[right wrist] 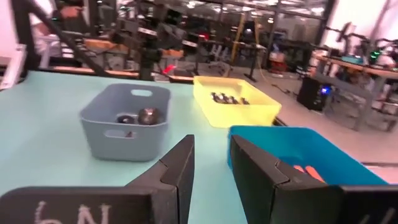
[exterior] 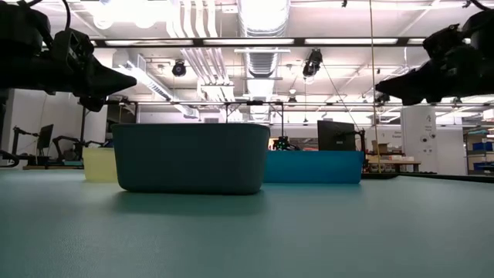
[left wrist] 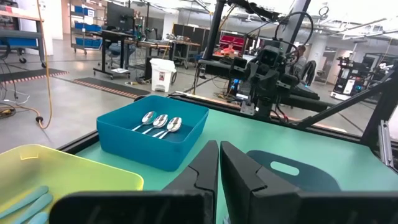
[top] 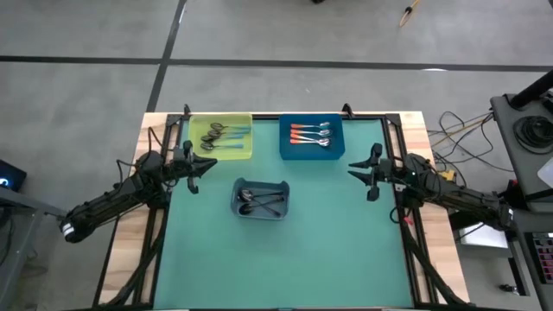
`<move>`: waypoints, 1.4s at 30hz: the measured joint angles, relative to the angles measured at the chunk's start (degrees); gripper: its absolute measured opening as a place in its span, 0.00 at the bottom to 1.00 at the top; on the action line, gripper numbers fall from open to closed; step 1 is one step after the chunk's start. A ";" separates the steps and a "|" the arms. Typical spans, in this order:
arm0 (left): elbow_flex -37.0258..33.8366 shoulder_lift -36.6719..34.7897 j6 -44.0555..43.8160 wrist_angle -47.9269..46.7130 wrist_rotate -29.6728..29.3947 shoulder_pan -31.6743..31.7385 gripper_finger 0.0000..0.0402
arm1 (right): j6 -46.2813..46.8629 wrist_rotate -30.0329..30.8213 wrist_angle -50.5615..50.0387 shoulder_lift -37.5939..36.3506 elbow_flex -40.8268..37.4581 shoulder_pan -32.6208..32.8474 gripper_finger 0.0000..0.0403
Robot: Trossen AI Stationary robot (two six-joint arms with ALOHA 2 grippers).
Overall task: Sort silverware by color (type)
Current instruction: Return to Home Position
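Both hovering raised and level, left gripper (top: 212,164) faces right gripper (top: 352,167).

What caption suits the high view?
Sorted: blue-handled spoons in yellow-green bin, orange-handled spoons in blue bin, dark spoons in gray bin; left hand, right hand empty.
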 joint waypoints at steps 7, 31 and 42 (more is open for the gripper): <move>0.00 0.00 0.00 0.00 0.00 0.00 0.00 | -3.68 1.98 -2.40 -6.31 -0.02 7.25 0.24; -0.02 0.09 0.00 -0.02 0.00 0.00 0.00 | 8.03 15.19 -4.64 -7.33 -0.02 12.07 0.24; -0.02 0.09 0.00 -0.02 0.00 0.00 0.00 | 2.96 15.04 -4.79 -7.33 -0.02 14.76 0.24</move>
